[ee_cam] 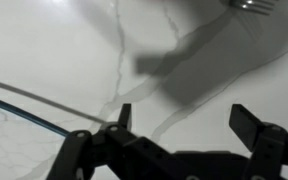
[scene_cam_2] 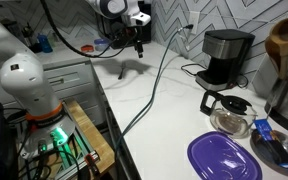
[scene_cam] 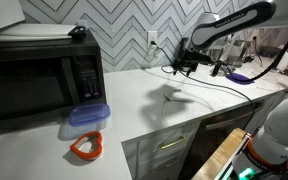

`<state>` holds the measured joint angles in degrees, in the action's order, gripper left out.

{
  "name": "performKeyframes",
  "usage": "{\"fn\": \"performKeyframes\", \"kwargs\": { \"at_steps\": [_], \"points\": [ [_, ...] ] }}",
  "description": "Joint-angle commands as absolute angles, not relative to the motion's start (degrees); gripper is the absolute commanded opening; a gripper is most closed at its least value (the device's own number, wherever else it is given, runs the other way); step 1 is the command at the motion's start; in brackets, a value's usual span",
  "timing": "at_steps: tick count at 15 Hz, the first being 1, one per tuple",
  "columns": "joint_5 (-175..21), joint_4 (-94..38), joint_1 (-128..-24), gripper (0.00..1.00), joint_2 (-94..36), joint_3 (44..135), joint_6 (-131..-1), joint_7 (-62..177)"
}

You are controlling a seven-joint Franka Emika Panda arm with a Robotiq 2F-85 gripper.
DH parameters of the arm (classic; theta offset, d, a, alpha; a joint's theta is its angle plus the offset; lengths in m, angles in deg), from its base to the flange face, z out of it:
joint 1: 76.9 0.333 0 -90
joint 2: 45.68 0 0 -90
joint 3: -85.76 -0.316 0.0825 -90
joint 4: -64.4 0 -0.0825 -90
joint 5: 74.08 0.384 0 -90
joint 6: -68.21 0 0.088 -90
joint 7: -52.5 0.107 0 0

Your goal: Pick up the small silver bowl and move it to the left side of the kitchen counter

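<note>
The small silver bowl (scene_cam_2: 280, 148), shiny with a dark bluish inside, sits at the near right corner of the white kitchen counter (scene_cam_2: 159, 115), partly cut off by the frame edge. I cannot make it out in the other views. My gripper (scene_cam_2: 137, 44) hangs above the far end of the counter, well away from the bowl. It also shows in an exterior view (scene_cam: 188, 67) above the counter (scene_cam: 144, 105). In the wrist view the gripper (ee_cam: 184, 120) is open and empty over bare veined countertop (ee_cam: 74, 50).
A purple flat dish (scene_cam_2: 224, 158), a glass carafe (scene_cam_2: 229, 112) and a black coffee maker (scene_cam_2: 227, 48) stand near the bowl. A black microwave (scene_cam: 39, 75), a blue-lidded container (scene_cam: 87, 117) and an orange object (scene_cam: 86, 147) occupy the opposite end. Cables (scene_cam_2: 159, 75) trail across the counter.
</note>
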<state>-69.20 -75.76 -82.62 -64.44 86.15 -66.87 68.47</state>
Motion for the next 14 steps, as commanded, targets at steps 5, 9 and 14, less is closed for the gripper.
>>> {"fn": "performKeyframes", "kwargs": {
  "at_steps": [5, 9, 14],
  "points": [
    [-70.69, -76.84, -93.22, 1.00, -70.14, 91.85, -67.48, 77.31],
    [-68.48, -77.23, -97.95, 1.00, -71.83, 95.93, -67.73, 79.91],
    [-68.22, -78.28, -104.48, 1.00, -73.45, 99.73, -70.57, 84.32]
  ]
}}
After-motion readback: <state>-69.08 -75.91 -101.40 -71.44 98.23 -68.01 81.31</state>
